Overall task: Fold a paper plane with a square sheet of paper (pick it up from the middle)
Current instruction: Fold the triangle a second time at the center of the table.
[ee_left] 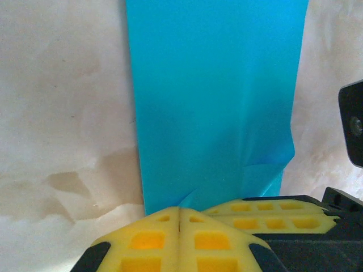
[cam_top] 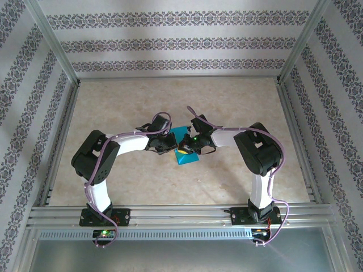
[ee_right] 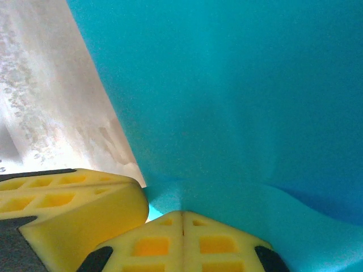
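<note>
The square sheet of paper (cam_top: 187, 158) is teal and sits at the middle of the table, bunched between the two grippers. In the left wrist view the paper (ee_left: 215, 102) runs away from my fingertips as a tall strip with small creases fanning out from them. My left gripper (ee_left: 179, 211) (cam_top: 174, 149) is shut, pinching the paper partway along its length. My right gripper (ee_right: 182, 214) (cam_top: 186, 149) is shut on the paper (ee_right: 238, 96) too, right beside the left one, whose yellow fingers (ee_right: 68, 198) almost touch it. The paper plane is not yet folded.
The beige tabletop (cam_top: 170, 102) lies open behind the arms. Aluminium rails (cam_top: 181, 215) cross the near edge by the arm bases. Metal frame posts (cam_top: 57, 45) and patterned walls (cam_top: 181, 42) close in the left, right and far sides.
</note>
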Robot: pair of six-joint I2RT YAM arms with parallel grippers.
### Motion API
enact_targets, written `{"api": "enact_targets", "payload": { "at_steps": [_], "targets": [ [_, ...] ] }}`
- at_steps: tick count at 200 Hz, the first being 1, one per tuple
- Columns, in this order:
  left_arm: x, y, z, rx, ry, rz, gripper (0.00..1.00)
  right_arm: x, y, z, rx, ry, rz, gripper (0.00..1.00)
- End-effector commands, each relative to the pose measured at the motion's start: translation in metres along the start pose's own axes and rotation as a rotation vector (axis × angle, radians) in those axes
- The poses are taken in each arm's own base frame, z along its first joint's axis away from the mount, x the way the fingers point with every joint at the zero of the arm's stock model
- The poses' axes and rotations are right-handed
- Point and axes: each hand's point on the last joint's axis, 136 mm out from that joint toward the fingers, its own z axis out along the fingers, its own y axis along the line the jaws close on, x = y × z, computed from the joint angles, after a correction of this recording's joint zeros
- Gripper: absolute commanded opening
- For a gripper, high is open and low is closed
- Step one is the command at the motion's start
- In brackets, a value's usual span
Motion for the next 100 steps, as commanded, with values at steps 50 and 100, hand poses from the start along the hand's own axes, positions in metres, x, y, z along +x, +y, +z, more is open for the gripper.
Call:
{"api": "enact_targets", "payload": {
  "at_steps": [50, 100],
  "targets": [
    [0.01, 0.026, 0.014, -0.118, 0.033, 0.018, 0.0, 0.013, -0.035, 0.01, 0.113, 0.038, 0.065, 0.0],
    [0.016, 0.037, 0.015, -0.165, 0.062, 0.044, 0.0, 0.0, 0.006, -0.012, -0.019, -0.006, 0.001, 0.06]
  ]
}}
